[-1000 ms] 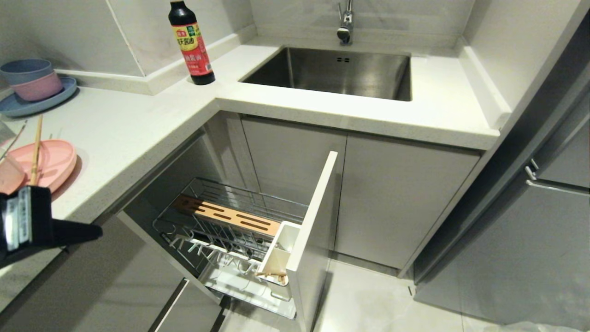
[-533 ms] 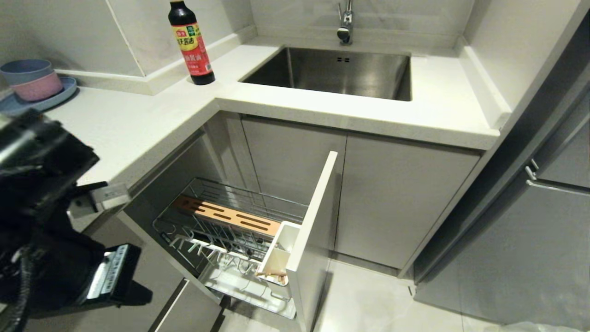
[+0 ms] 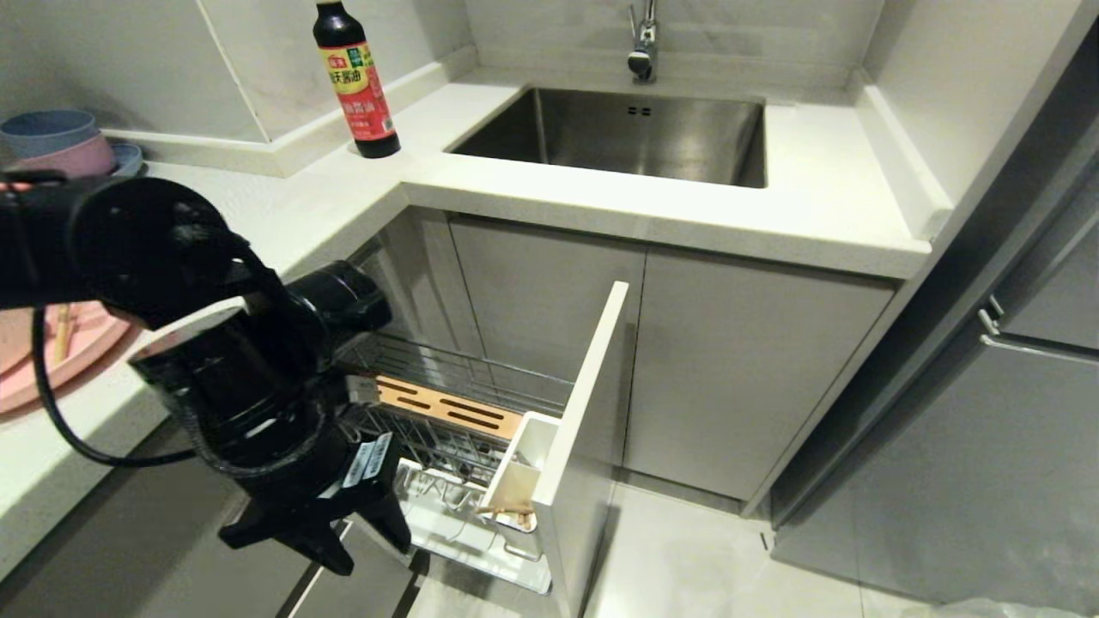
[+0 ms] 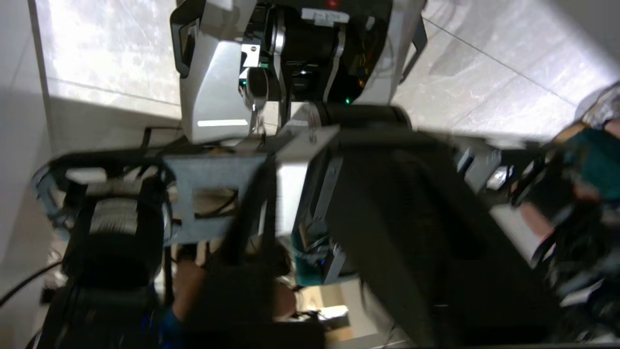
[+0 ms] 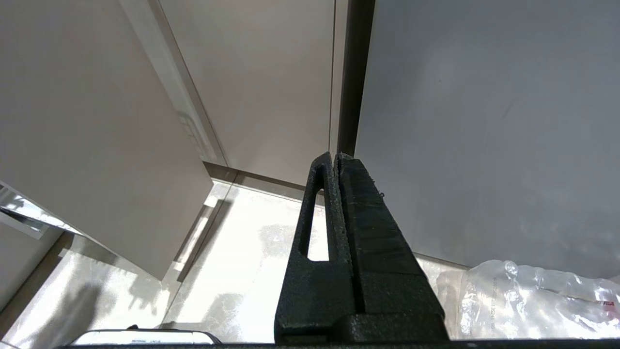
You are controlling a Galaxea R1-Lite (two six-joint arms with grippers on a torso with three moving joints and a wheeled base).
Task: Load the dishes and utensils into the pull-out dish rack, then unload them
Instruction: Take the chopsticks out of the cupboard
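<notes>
Our left gripper point(image 3: 373, 554) is hanging low in front of the pulled-out dish rack point(image 3: 455, 403), pointing down toward the floor. Its fingers are standing apart and we are seeing nothing between them. The black arm behind it is covering the near left end of the rack. Our right gripper point(image 5: 336, 160) is sitting parked near the cabinet doors, with its fingers pressed together and empty.

The rack is standing open below the table point(image 3: 283, 215), its wooden strip bare and its white cup point(image 3: 524, 463) sitting at the front corner. The pink plate point(image 3: 34, 360) is lying on the table at far left, partly hidden by the arm, with the chopsticks point(image 3: 62, 330) resting on it. Stacked bowls point(image 3: 51, 142) are sitting farther back, and a sauce bottle point(image 3: 354, 81) is standing beside the sink point(image 3: 635, 137).
</notes>
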